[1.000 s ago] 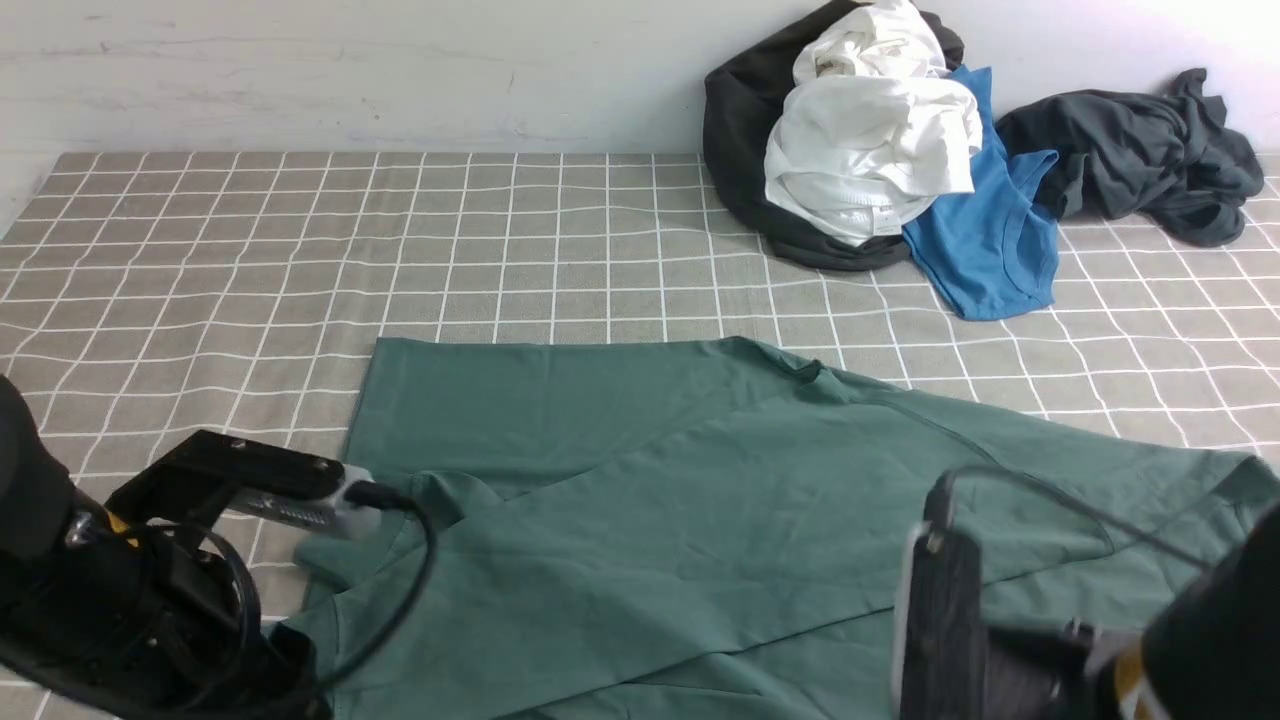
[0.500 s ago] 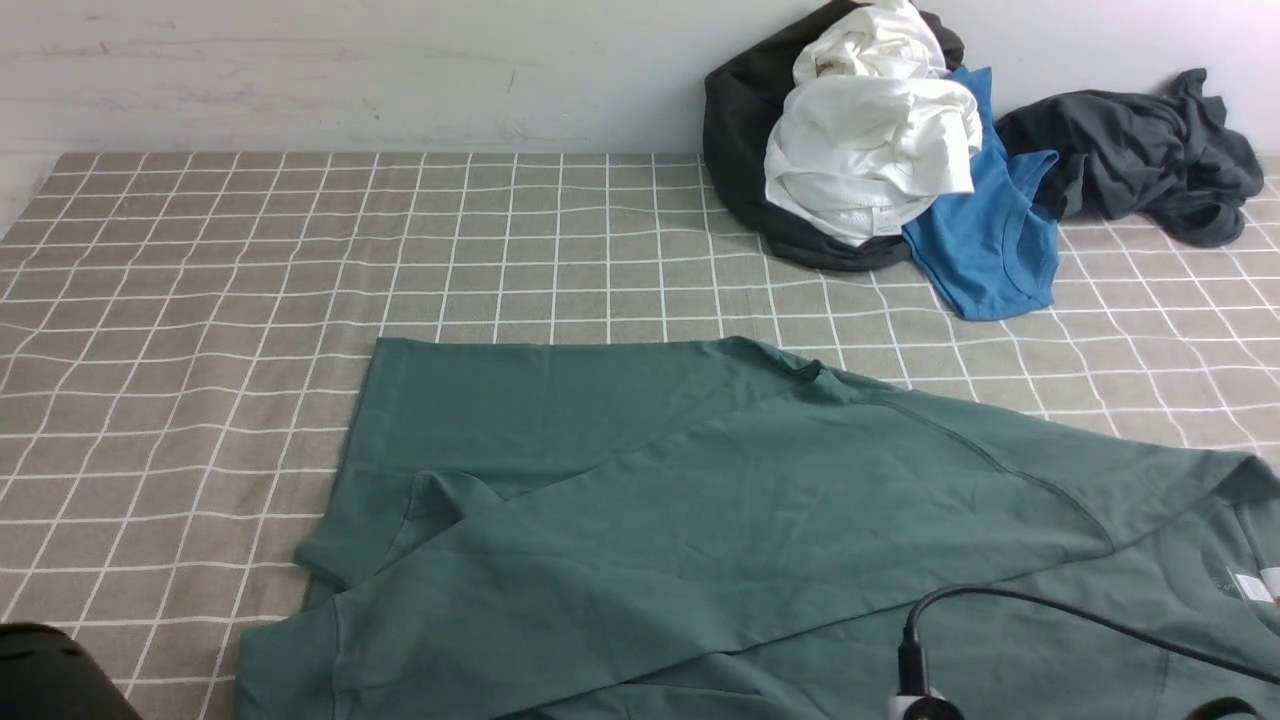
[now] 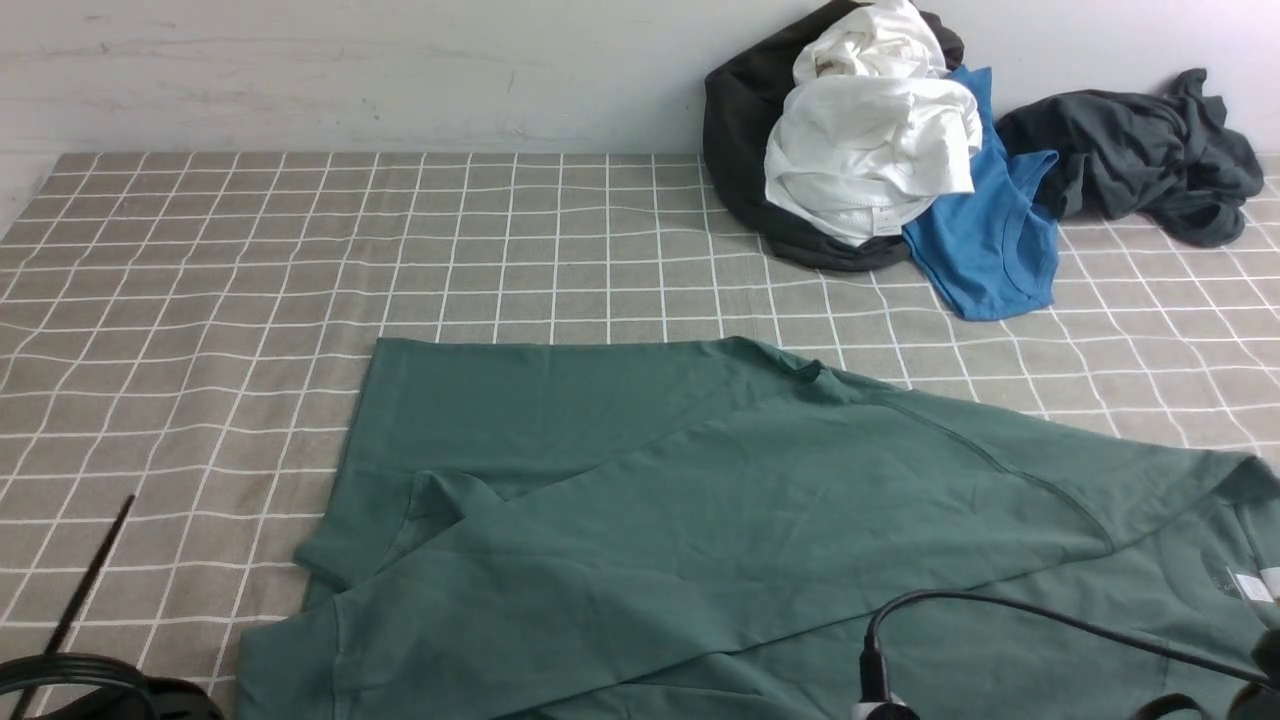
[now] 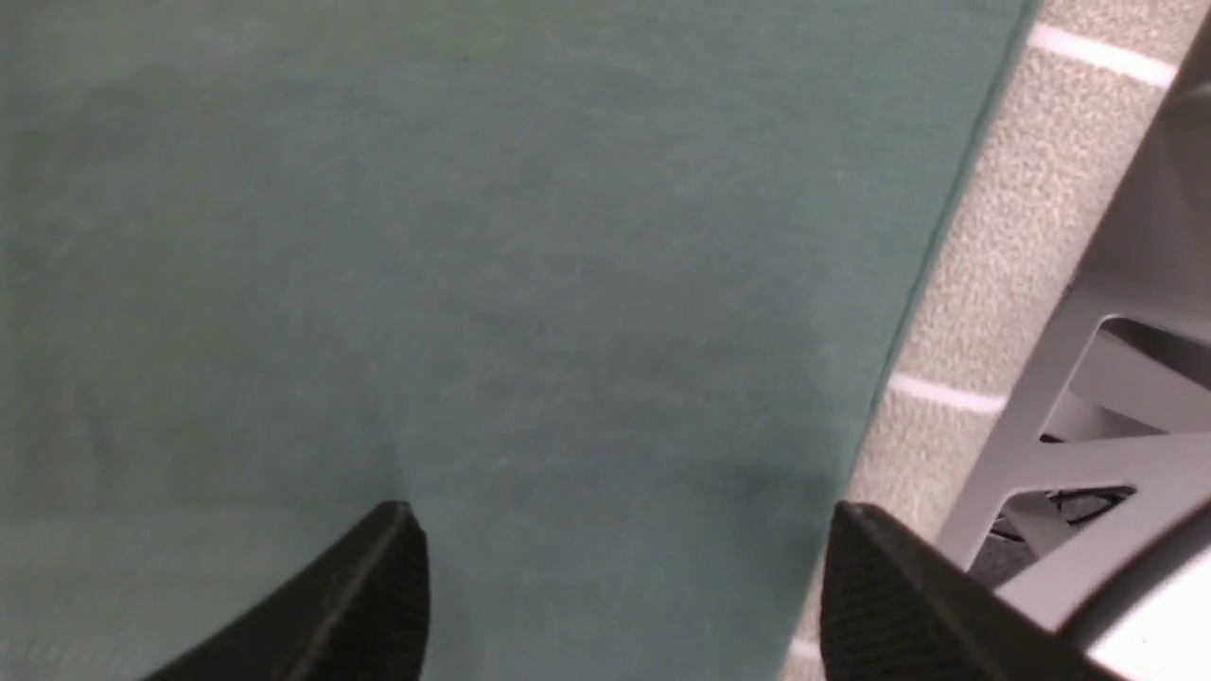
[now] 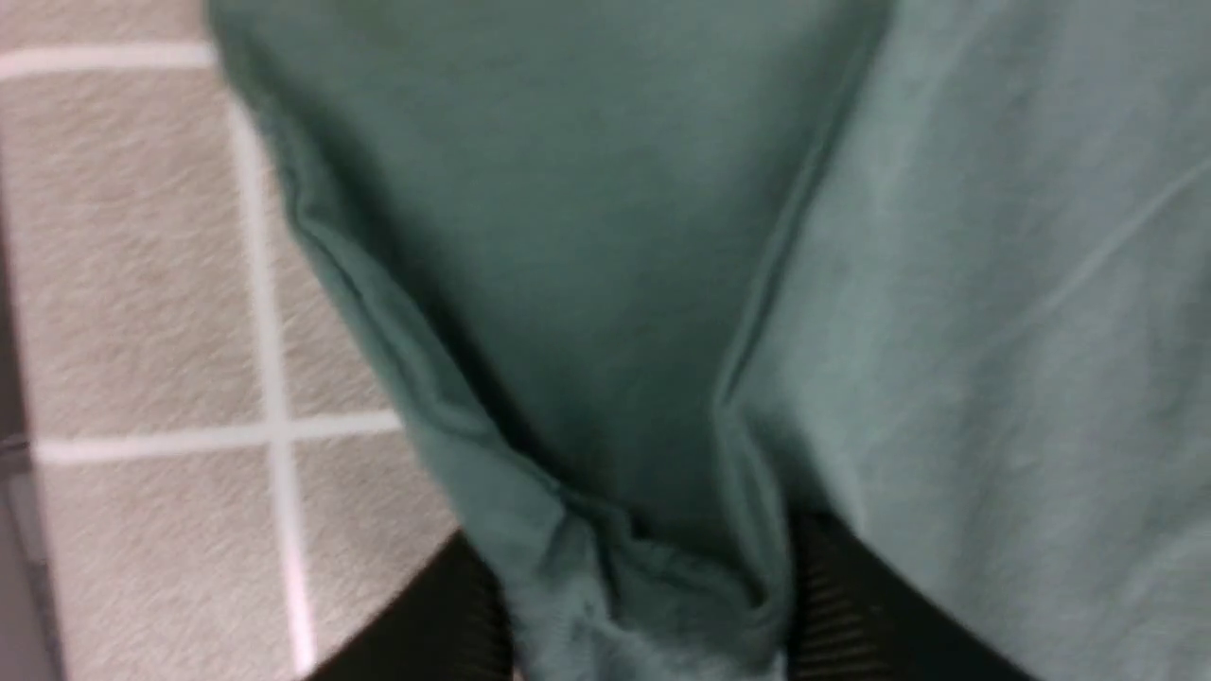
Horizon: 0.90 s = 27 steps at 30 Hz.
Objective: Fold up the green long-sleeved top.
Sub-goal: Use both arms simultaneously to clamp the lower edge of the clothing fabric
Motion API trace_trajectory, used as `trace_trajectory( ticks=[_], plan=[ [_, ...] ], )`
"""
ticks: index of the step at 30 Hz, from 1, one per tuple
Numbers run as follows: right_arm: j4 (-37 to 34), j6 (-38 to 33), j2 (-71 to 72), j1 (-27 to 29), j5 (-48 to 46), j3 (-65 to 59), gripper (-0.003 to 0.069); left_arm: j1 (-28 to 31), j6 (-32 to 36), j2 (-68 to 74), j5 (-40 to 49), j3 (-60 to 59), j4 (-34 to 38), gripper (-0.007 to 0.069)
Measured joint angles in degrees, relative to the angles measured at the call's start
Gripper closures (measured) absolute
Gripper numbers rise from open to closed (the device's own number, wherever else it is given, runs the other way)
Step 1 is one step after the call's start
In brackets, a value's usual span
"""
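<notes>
L jaws stand wide apart w/ nothing pinched. Flat cloth of the green long-sleeved top fills the gap beneath them. Its straight edge runs just beside one tip, and the checked counter lies past that (can't tell whether the tips touch the cloth). R jaws are mostly open around a bunched fold at the top's edge, fabric crumpled between them, counter squares just beside; that view is blurred.

In the front view neither pair of jaws shows. Only a black cable loops over the top at approx. 5 o'clock. The top lies spread on the counter from centre to 6 o'clock and across to 4, w/ a broad layer folded slantwise over the rest and a white neck label at 4. Well apart, at 1 o'clock by the wall, is a heap: black garment, white garment, blue garment. A dark grey garment lies at 2 o'clock.
</notes>
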State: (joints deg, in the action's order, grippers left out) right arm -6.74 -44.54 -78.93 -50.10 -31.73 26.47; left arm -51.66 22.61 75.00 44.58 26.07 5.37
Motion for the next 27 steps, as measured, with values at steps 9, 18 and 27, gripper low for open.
trace_trajectory(
  ticks=[9, 18, 27],
  plan=[
    [2.5, 8.7, 0.8, 0.0, -8.9, 6.9, 0.0631, 0.0, 0.1, 0.7, -0.3, 0.0, 0.0, 0.0117],
    [6.1, 11.0, 0.8, 2.1, -18.0, 15.1, 0.0632, 0.0, 0.3, 0.7, 0.2, 0.0, 0.0, 0.0117],
    [4.6, 11.0, 0.8, 6.9, -18.4, 15.5, 0.0632, 0.0, 0.3, 0.7, 2.9, 0.5, 0.0, 0.0117]
  ],
)
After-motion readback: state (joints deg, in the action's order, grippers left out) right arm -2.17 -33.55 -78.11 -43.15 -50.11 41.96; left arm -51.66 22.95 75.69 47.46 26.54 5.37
